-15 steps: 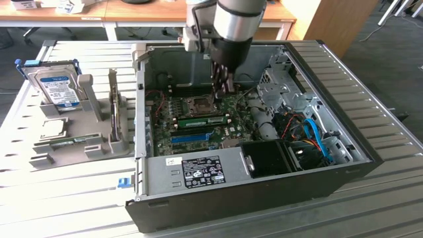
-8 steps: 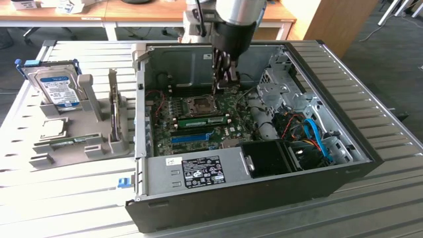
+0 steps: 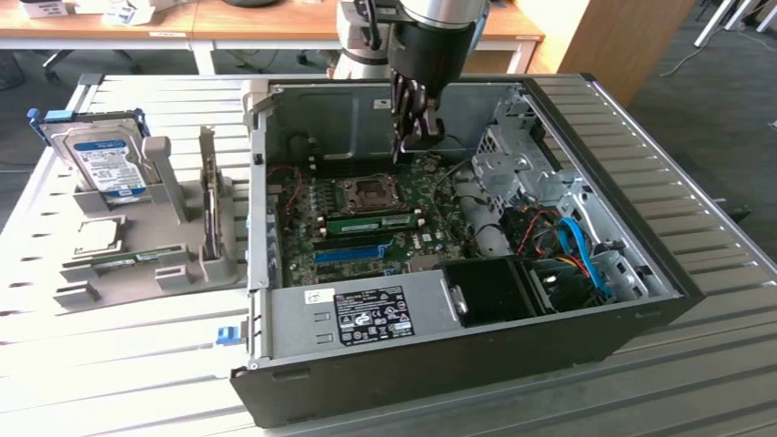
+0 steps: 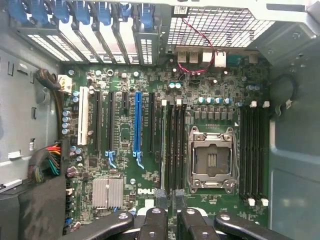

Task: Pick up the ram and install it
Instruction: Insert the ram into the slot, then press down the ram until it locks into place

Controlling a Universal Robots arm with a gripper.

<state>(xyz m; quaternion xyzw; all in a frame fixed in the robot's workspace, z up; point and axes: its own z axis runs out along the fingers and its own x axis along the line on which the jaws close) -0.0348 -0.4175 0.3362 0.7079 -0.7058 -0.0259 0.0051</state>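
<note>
While the arm reaches down into the open computer case [image 3: 486, 373], its gripper [image 3: 413, 153] hangs over the green board [image 3: 428, 232] near the back wall. The jaws are a little apart, with a thin gap between them, and they hold nothing. The ram [image 3: 370, 221] stands on its edge in a slot on the board, between the square chip socket [image 3: 364, 191] and the long blue slot [image 3: 352, 251]. The gripper is up above it and does not touch it. On the exterior view's left, beside the case, a gray holder [image 3: 170, 273] sits on the slatted surface [image 3: 680, 382]. A second green stick [image 3: 122, 259] lies low in that holder. A silver hard drive [image 3: 104, 159] with a blue and white label stands at the holder's far end.
</note>
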